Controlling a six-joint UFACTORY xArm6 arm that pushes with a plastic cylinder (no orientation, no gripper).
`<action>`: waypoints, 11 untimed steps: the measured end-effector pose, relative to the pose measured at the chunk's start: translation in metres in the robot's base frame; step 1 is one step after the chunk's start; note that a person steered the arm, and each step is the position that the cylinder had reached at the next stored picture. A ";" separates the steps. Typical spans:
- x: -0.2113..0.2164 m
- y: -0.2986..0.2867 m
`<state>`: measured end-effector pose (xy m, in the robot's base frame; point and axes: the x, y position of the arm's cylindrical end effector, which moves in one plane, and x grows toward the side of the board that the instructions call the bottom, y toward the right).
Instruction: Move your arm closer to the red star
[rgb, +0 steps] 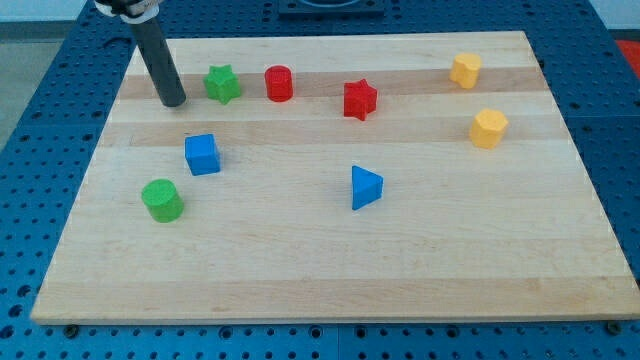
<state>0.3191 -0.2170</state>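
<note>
Red star (360, 99) is your target, sitting in the upper middle of the frame, well apart from my tip (173, 103), which has no jaws to open or close and holds nothing. My tip rests at the upper left, just beside the green star (223, 84). Beyond that lies the red cylinder (279, 83), so both seem to sit near your straight path and may get nudged.

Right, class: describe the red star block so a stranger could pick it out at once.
Start at the pale wooden board and follow the row of blocks near the view's top. The red star-shaped block sits about mid-board, right of the red cylinder block; only it pairs red with star points.
</note>
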 end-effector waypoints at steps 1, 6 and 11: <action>0.003 0.028; 0.081 0.189; 0.009 0.323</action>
